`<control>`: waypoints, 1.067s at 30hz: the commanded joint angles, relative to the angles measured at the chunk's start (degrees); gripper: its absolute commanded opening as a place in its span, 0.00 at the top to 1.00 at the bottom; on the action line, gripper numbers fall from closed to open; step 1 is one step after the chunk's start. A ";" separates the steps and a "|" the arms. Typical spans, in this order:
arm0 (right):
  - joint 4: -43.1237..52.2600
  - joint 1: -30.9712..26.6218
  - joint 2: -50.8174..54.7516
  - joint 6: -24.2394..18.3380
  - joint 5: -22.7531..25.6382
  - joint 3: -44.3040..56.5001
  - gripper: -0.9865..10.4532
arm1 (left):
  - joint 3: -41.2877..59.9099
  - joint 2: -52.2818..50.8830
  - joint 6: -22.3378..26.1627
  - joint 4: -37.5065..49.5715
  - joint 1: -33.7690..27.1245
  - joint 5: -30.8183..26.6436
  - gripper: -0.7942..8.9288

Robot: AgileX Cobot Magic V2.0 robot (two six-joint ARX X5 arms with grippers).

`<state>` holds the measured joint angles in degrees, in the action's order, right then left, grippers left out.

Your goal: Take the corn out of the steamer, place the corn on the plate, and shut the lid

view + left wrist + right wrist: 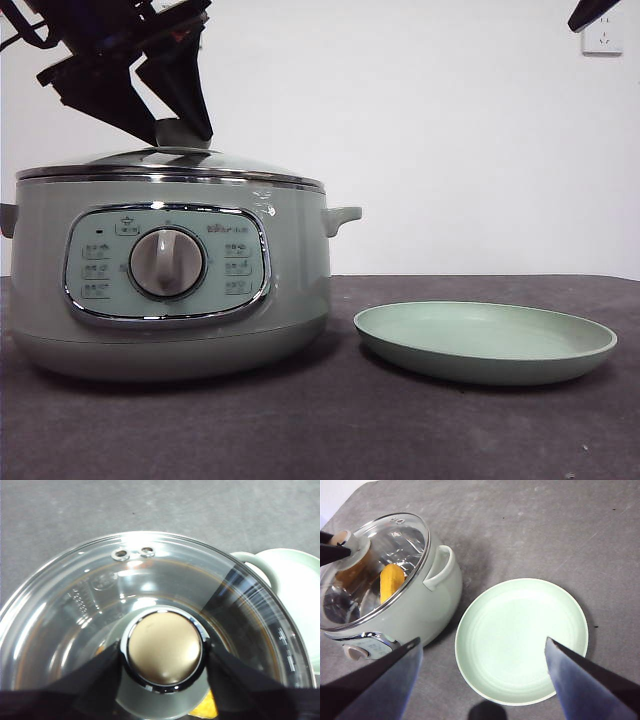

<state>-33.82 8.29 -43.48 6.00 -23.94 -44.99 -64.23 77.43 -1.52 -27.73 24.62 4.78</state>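
Left hand (162,655) clasps the lid (165,160) knob atop the steamer (165,290); right hand (482,680) hangs spread above the plate (520,640).

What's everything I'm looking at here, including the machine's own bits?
steamer: one, pale sage green with chrome rim and a dial panel, on the dark table beside the plate.
lid: one, clear glass with steel rim, sitting on the steamer.
knob: one, pale, on top of the lid.
corn: one, orange-yellow, inside the steamer, seen through the lid.
plate: one, pale green, nothing on it, on the table next to the steamer.
table: one, dark grey.
wall socket: one, white, on the wall.
left gripper: black, jaws on either side of the knob.
right gripper: black, open, above the plate.
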 commanded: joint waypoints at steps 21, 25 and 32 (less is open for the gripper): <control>4.57 20.06 -25.70 0.07 0.26 -17.33 0.56 | -0.02 -34.03 1.20 -3.63 0.17 -15.04 0.93; 2.91 23.91 -33.81 -1.49 0.35 -25.90 0.56 | -0.02 -38.88 1.33 -7.74 0.17 -18.43 0.93; -4.81 30.32 -48.26 -6.01 5.62 -44.17 0.56 | -0.02 -44.96 1.31 -13.66 0.17 -20.37 0.93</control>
<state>-38.06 38.04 -90.17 2.13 -18.94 -87.13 -63.61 33.45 -1.02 -43.90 24.67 -15.09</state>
